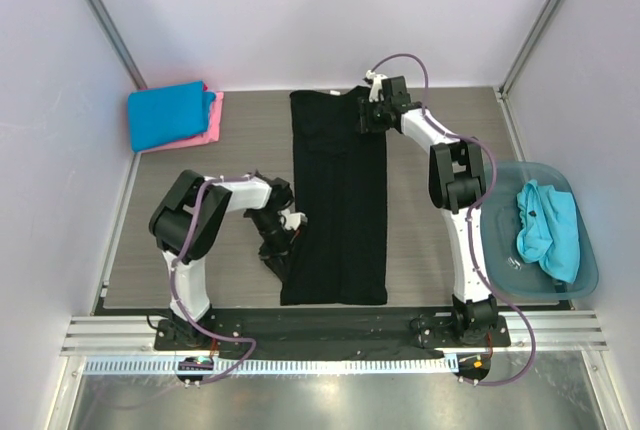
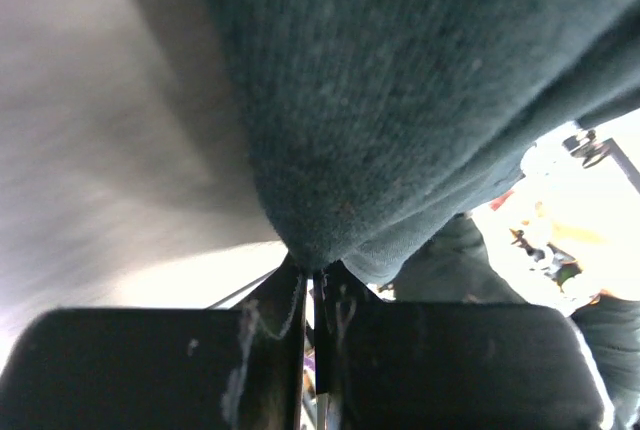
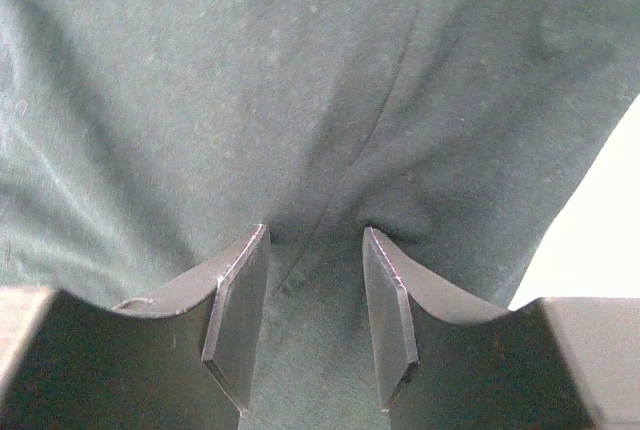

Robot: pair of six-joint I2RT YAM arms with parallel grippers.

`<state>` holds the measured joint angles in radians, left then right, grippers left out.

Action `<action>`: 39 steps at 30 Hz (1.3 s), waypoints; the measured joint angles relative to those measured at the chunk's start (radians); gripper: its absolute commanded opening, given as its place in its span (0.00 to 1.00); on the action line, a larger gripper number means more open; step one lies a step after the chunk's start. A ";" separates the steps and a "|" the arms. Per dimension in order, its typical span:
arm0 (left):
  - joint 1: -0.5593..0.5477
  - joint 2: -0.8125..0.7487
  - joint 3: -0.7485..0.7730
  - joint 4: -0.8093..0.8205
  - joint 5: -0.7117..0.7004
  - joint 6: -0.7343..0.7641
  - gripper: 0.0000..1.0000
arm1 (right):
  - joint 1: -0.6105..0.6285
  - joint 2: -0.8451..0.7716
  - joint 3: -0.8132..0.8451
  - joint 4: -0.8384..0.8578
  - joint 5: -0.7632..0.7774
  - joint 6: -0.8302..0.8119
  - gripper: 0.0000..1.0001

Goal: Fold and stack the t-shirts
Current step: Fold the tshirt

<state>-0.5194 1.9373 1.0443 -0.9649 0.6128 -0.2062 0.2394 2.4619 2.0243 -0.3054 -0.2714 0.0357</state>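
My left fingers (image 2: 292, 350) are closed tight on a fold of the black t-shirt (image 1: 335, 210), pinching it at the shirt's left side close to the near edge of the bench (image 1: 415, 240); the cloth there bunches up darker than the flat part. My right fingers (image 1: 370, 118) stand apart at the shirt's far right corner, by the far edge of the bench, with their tips down against the dark fabric and a soft crease running up between them; they are not clamped on it. The black shirt itself lies as a long narrow strip down the middle of the bench, running from the far edge to the near edge. In the far left corner a bright blue t-shirt (image 1: 168, 115) sits folded on top of a pink t-shirt (image 1: 212, 125), whose edge peeks out on its right. At the right edge a turquoise t-shirt (image 1: 550, 230) lies crumpled inside a translucent teal tub (image 1: 520, 275).
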 measured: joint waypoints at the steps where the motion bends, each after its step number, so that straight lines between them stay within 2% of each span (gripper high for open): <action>1: -0.018 -0.002 -0.003 0.003 0.001 -0.004 0.00 | 0.004 0.005 0.006 0.003 0.000 0.000 0.48; 7: -0.081 -0.011 -0.006 0.010 -0.007 -0.029 0.00 | 0.018 0.021 0.029 0.013 0.005 -0.001 0.48; 8: -0.083 -0.014 -0.005 0.006 -0.021 -0.032 0.03 | 0.019 0.021 0.029 0.013 0.008 -0.002 0.48; 9: -0.082 -0.019 -0.003 -0.001 -0.039 -0.035 0.32 | 0.019 0.021 0.029 0.014 0.012 -0.003 0.49; 10: -0.082 -0.028 -0.002 -0.006 -0.058 -0.040 0.50 | 0.019 0.019 0.026 0.016 0.015 -0.004 0.50; 12: -0.071 -0.067 0.002 -0.053 -0.116 -0.051 0.67 | 0.019 0.001 -0.003 0.031 0.016 -0.002 0.53; 15: -0.036 -0.166 0.004 -0.101 -0.208 -0.072 0.78 | 0.016 -0.086 -0.121 0.020 0.036 0.013 0.54; 19: 0.104 -0.298 0.028 -0.144 -0.246 -0.132 0.80 | 0.003 -0.328 -0.397 -0.019 0.043 0.070 0.54; 21: 0.161 -0.331 0.042 -0.151 -0.245 -0.163 0.80 | -0.003 -0.501 -0.561 -0.037 0.028 0.111 0.54; 26: 0.163 -0.343 0.026 -0.119 -0.204 -0.234 0.75 | -0.011 -0.916 -0.901 -0.043 -0.064 0.216 0.54; 27: 0.160 -0.344 0.010 -0.109 -0.195 -0.245 0.71 | -0.010 -0.988 -0.963 -0.046 -0.087 0.246 0.54; 30: 0.159 -0.345 -0.066 -0.071 -0.156 -0.288 0.68 | -0.008 -1.119 -1.132 -0.043 -0.149 0.341 0.54; 34: 0.152 -0.347 -0.160 -0.035 -0.120 -0.343 0.68 | -0.007 -1.197 -1.330 -0.089 -0.207 0.471 0.53; 39: 0.126 -0.347 -0.212 0.045 -0.093 -0.403 0.68 | -0.006 -1.249 -1.455 -0.196 -0.224 0.529 0.53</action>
<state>-0.3931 1.5902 0.8318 -0.9195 0.5201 -0.6094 0.2337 1.2125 0.5690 -0.5011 -0.4950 0.5652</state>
